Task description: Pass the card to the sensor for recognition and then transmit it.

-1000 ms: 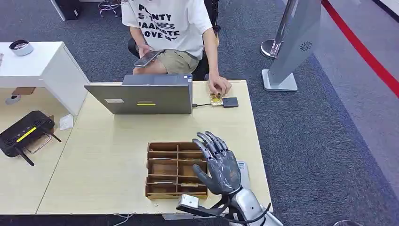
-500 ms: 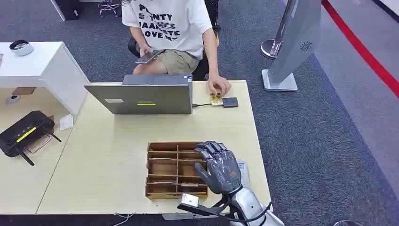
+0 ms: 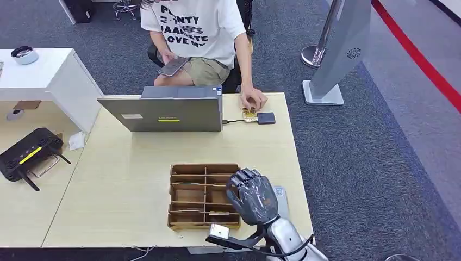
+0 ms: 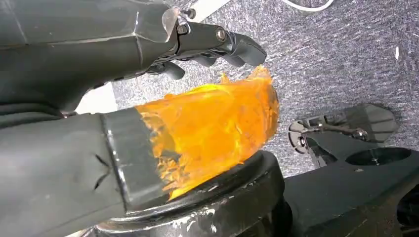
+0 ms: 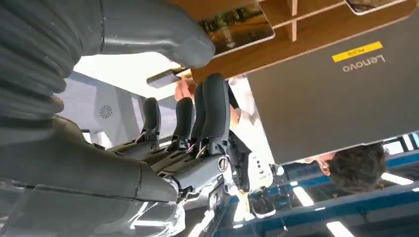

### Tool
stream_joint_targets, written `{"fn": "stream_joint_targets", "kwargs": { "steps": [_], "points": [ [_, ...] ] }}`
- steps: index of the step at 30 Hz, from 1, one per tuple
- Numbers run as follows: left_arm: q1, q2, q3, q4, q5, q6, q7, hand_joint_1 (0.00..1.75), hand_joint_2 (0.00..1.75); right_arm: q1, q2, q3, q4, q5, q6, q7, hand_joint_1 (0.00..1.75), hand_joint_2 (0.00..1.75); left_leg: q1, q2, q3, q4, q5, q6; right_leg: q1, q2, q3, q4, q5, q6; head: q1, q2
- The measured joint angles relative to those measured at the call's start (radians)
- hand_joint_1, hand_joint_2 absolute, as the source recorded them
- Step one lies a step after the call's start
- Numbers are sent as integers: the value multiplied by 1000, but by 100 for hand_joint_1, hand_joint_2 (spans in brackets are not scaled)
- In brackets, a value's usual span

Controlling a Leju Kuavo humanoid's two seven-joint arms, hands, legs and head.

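My right hand (image 3: 251, 196) hovers over the right end of the wooden compartment tray (image 3: 187, 187), fingers curled downward and holding nothing. In the right wrist view the thumb (image 5: 163, 34) and dark fingers (image 5: 215, 103) keep a small gap, close to a card (image 5: 237, 27) lying in a tray slot. More cards lie in the tray's near slots (image 3: 219, 212). The sensor, a small board (image 3: 250, 115) with a black box (image 3: 266, 118), sits at the table's far edge under a person's hand (image 3: 253, 100). My left hand (image 4: 99, 49) hangs over the carpet, its orange-wrapped thumb (image 4: 207, 123) apart from the fingers.
A grey laptop (image 3: 163, 113) stands between tray and person, cabled to the sensor. A pale flat object (image 3: 281, 197) lies beside the tray under my right hand. A black router (image 3: 27, 155) sits on the left table. The seated person holds a phone (image 3: 173, 66).
My right hand's fingers have curled from straight and spread to bent down over the tray's right end, and the hand has sunk slightly. The person's phone shifted a little.
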Motion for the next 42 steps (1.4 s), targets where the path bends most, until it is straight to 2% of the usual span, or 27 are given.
{"fn": "stream_joint_targets", "kwargs": {
  "steps": [4,8,13,15,20,22,23,24,26,28,31,42],
  "points": [
    [0,0,0,0,0,0,0,0,0,-1,0,7,10,-5,5,0,106,175,0,0,0,0,0,0,0,0,0,0,0,0,0,0],
    [0,0,0,0,0,0,0,0,0,-2,0,11,16,-8,8,-1,93,175,0,0,0,0,0,0,0,0,0,0,0,0,0,0],
    [-1,0,0,0,0,0,0,0,0,-7,2,18,26,-31,19,-13,98,175,0,0,0,0,0,0,0,0,0,0,0,0,0,0],
    [-2,0,0,0,0,0,0,0,0,-10,5,24,32,-34,24,-16,106,175,0,0,0,0,0,0,0,0,0,0,0,0,0,0],
    [-6,0,0,0,-1,-1,0,0,0,-21,16,34,50,-47,30,-19,103,175,0,0,0,0,0,0,0,0,0,0,0,0,0,0],
    [-9,0,0,0,-3,-2,0,0,0,-29,20,37,61,-52,29,-19,87,175,0,0,0,0,0,0,0,0,0,0,0,0,0,0],
    [-10,0,0,0,-3,-2,0,0,0,-33,21,37,65,-55,27,-19,87,175,0,0,0,0,0,0,0,0,0,0,0,0,0,0],
    [-11,0,0,0,-3,-2,0,0,0,-37,24,37,69,-58,27,-19,77,175,0,0,0,0,0,0,0,0,0,0,0,0,0,0],
    [-11,0,0,0,-6,-3,0,0,0,-45,27,37,74,-60,26,-19,77,175,0,0,0,0,0,0,0,0,0,0,0,0,0,0],
    [-12,0,0,0,-6,-3,2,0,0,-52,30,38,78,-61,25,-19,70,175,0,0,0,0,0,0,0,0,0,0,0,0,0,0],
    [-12,0,0,0,-6,-3,3,0,0,-54,32,38,74,-61,22,-19,75,175,0,0,0,0,0,0,0,0,0,0,0,0,0,0],
    [-12,0,0,0,-10,-3,3,0,0,-62,32,37,60,-58,23,-15,77,175,0,0,0,0,0,0,0,0,0,0,0,0,0,0]
  ]
}}
